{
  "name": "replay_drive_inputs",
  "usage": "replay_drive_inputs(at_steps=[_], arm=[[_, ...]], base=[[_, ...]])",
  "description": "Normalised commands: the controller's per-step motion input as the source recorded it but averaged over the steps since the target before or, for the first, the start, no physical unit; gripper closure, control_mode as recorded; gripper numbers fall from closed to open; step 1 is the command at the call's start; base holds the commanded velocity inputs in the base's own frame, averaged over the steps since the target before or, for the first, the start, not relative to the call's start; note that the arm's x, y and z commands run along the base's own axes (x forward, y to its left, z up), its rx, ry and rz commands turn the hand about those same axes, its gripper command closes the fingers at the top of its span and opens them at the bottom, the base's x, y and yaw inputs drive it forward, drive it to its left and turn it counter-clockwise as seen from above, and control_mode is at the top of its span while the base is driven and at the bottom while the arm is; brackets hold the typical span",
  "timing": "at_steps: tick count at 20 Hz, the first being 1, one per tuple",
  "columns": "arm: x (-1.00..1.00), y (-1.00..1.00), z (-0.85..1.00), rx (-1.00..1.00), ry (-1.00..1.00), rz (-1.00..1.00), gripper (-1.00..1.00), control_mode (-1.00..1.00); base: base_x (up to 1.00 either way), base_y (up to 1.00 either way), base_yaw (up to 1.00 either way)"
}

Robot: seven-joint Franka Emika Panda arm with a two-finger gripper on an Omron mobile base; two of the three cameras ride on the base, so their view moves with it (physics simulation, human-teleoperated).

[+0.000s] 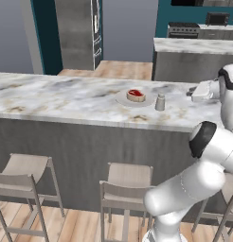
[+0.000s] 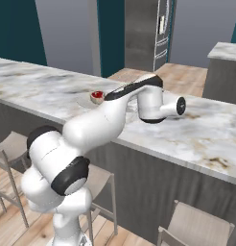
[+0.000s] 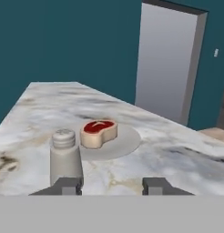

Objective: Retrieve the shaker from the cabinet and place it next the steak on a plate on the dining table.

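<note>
No writing shows on the shaker [image 3: 66, 157] or elsewhere. The shaker stands upright on the marble bench [image 1: 66, 94], just beside the plate [image 3: 125, 143] that carries the steak [image 3: 99, 133]. The gripper [image 3: 112, 185] sits low behind it, jaws parted with nothing between them, the shaker in front of one fingertip. In the right base view the arm [image 2: 98, 122] stretches over the bench and hides the shaker; stools [image 1: 23, 182] line the front.

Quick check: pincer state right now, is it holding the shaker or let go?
Pincer: open, holding nothing; the shaker stands upright on the dining table beside the plate, just ahead of one fingertip.
</note>
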Motion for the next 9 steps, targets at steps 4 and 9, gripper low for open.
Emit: replay_drive_inputs(at_steps=[4, 9], arm=[[-1.00, 0.15, 0.08, 0.00, 0.00, 0.00, -1.00, -1.00], [-1.00, 0.54, 0.23, -0.01, -0.01, 0.00, -1.00, -1.00]], base=[[0.00, 0.00, 0.00], [0.00, 0.00, 0.00]])
